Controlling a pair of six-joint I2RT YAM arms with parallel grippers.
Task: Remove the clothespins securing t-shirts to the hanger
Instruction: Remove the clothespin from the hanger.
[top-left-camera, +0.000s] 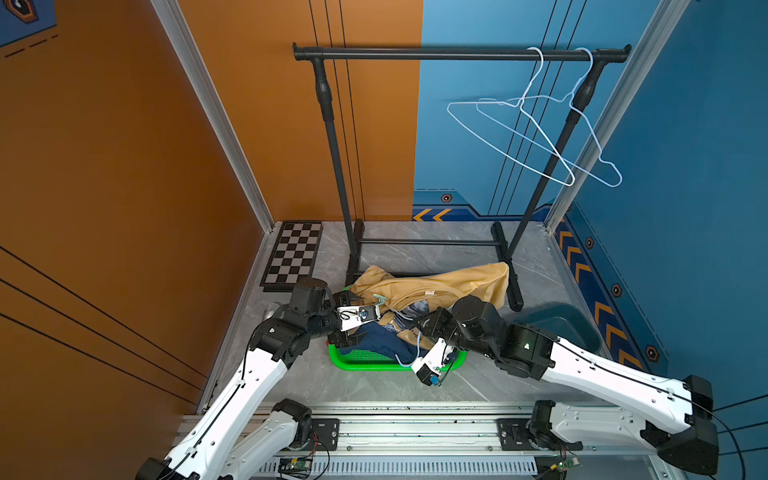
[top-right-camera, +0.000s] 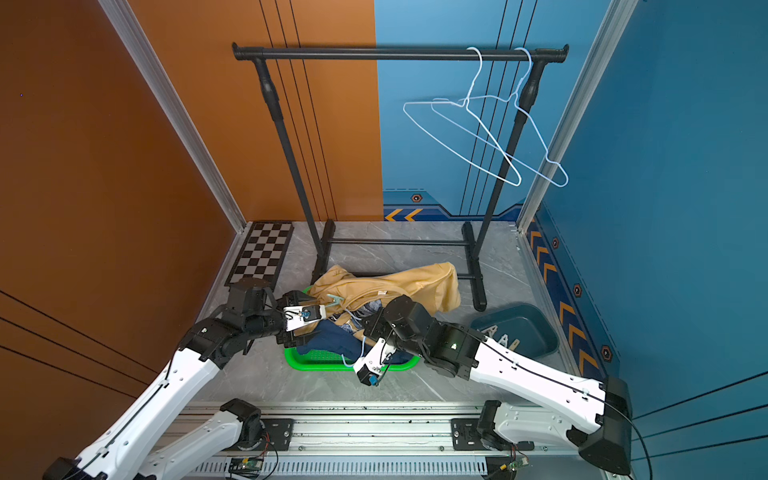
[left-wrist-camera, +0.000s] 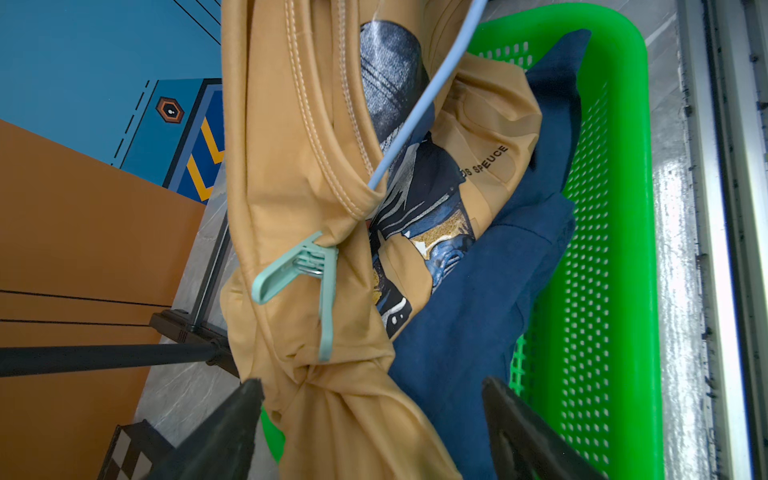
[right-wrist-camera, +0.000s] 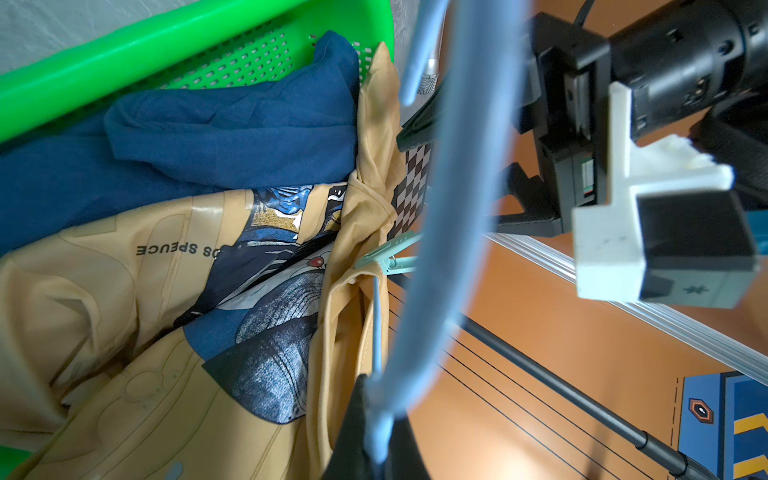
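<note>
Pale green clothespin is clipped to the mustard t-shirt heaped over the green basket. The left jaws stand wide open beside it; the right jaws are clamped on the blue hanger.

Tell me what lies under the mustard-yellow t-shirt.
A dark navy t-shirt shows beneath the mustard-yellow t-shirt, lying in the green basket. A pale blue wire hanger runs into its collar. Anything further beneath is covered.
</note>
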